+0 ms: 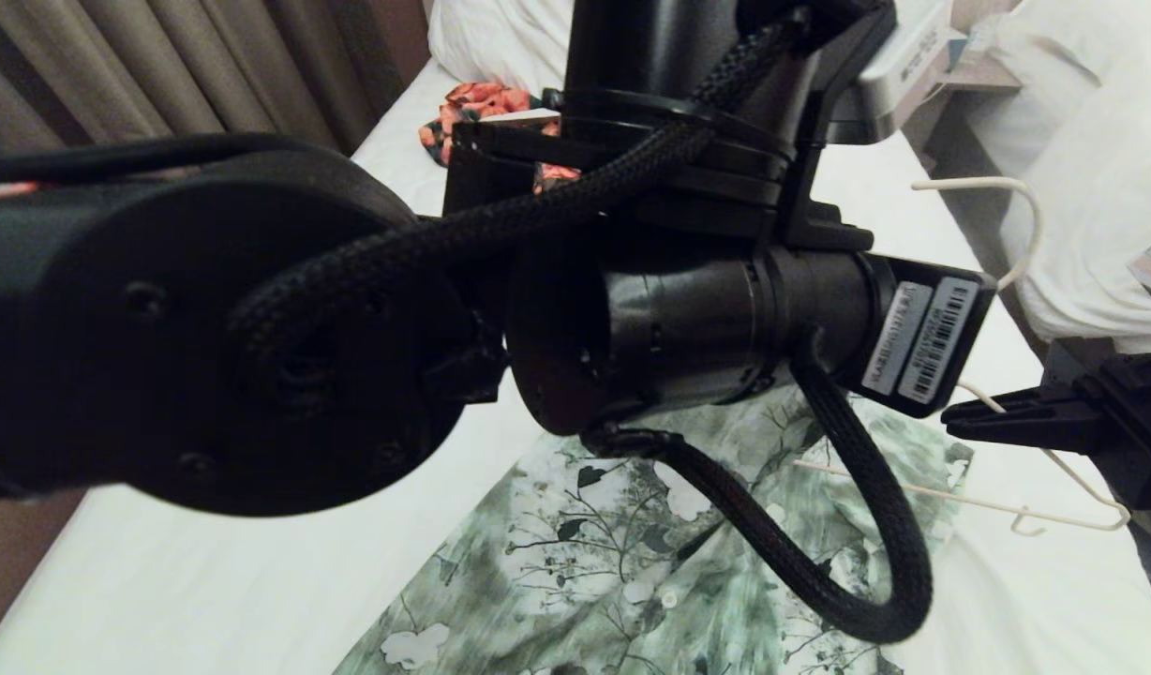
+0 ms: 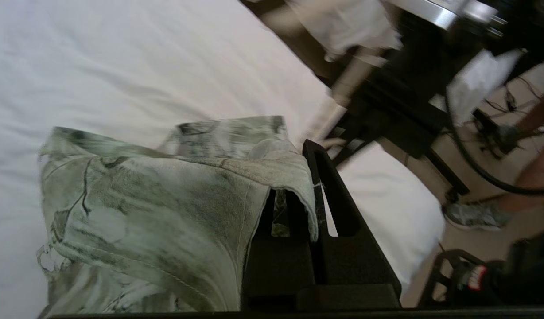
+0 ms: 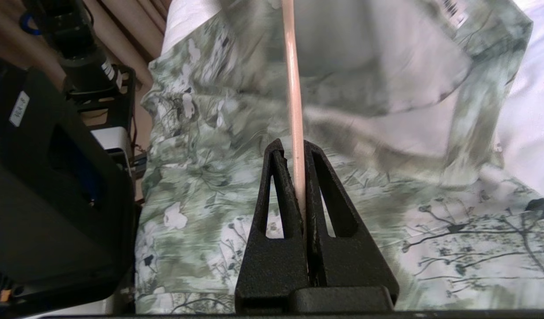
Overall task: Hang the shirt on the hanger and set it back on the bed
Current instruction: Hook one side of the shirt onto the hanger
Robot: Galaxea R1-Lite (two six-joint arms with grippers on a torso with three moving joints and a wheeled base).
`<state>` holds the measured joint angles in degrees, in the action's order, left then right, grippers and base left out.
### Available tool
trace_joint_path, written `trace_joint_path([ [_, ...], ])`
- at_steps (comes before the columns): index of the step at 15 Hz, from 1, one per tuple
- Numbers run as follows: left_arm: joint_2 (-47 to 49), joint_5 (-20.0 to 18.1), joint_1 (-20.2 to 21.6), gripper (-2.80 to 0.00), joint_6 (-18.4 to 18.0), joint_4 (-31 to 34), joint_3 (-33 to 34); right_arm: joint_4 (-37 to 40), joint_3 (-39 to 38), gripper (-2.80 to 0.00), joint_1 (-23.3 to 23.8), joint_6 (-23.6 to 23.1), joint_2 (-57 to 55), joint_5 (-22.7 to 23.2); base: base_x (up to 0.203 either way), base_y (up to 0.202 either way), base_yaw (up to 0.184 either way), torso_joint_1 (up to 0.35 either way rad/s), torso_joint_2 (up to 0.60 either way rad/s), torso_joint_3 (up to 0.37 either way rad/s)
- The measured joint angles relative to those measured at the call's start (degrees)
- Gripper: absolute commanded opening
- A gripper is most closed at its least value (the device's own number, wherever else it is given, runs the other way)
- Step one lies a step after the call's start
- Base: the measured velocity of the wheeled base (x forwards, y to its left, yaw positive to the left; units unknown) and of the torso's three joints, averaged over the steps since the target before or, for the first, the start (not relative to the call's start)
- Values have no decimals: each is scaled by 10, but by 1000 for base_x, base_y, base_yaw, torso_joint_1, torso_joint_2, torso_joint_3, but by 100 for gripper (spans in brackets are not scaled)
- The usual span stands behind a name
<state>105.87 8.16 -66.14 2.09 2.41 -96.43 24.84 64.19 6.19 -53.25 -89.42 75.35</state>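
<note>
White-sheeted bed (image 1: 257,581) with beige curtains (image 1: 163,75) off to the left, and an orange floral garment (image 1: 477,108) up near the far end. The shirt (image 1: 575,562) lies on the sheet close to the camera. Left gripper (image 2: 305,177) has its fingers pinched onto a fold of the shirt's fabric, lifting it off the sheet. Right gripper (image 3: 297,153) is clamped on a thin rod of the cream hanger (image 1: 1025,506), held over the shirt's right edge, hook pointing up
</note>
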Motion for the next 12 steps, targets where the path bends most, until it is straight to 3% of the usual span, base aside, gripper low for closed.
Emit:
trace_joint_path([
  [4,15,1,-26,-280,9,-1,18,0,12,-280,2,0,-14,12,0,0,0,0,0,0],
  [9,48,3,-45,-280,3,-1,-19,0,13,-280,-2,0,-25,12,0,0,0,0,0,0],
  [12,69,7,-56,-280,-25,2,-47,-1,16,-280,-4,0,-26,12,0,0,0,0,0,0],
])
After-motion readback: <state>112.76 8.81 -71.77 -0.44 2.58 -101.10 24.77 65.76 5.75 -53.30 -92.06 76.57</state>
